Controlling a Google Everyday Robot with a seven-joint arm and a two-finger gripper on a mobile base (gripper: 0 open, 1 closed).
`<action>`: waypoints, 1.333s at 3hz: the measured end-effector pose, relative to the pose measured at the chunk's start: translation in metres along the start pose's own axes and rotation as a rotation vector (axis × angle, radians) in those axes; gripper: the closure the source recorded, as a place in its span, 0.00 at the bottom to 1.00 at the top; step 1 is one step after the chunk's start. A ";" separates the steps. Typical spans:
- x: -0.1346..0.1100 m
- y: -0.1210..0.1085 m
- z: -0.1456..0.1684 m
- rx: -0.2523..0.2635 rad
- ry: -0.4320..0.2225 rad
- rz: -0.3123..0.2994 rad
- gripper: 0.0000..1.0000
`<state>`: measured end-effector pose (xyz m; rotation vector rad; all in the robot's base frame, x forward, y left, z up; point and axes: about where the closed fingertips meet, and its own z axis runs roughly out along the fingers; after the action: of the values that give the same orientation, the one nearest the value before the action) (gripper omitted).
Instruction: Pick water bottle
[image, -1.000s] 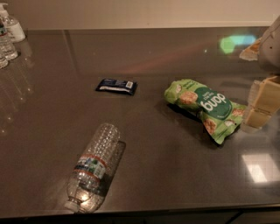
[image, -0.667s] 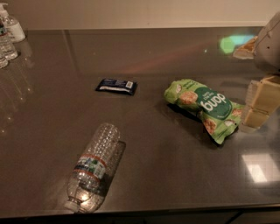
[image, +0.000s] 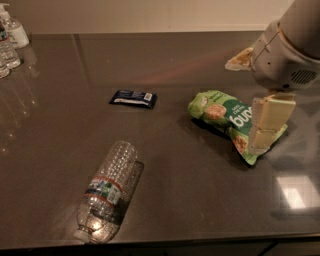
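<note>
The water bottle lies on its side at the front left of the dark table. It is clear ribbed plastic with a red-edged blue-green label band, and its white cap points toward the table's front edge. My gripper hangs from the white arm at the right. It is over the right end of the green snack bag, far to the right of the bottle and not touching it. It holds nothing that I can see.
A dark blue snack wrapper lies in the middle of the table. Small clear bottles and a white pump-top bottle stand at the far left corner. The tan thing at the back right is my gripper's other finger. The front edge of the table runs just below the bottle.
My arm and gripper have moved left into view, from the right edge to above the green bag's right end. The bottle, the wrapper and the bag have not moved.
</note>
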<state>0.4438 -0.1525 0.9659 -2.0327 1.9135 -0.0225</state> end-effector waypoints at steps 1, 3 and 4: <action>-0.033 0.001 0.018 -0.035 -0.027 -0.126 0.00; -0.090 0.013 0.048 -0.107 -0.069 -0.323 0.00; -0.113 0.023 0.061 -0.139 -0.094 -0.400 0.00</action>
<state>0.4268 -0.0288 0.9281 -2.4312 1.4621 0.1084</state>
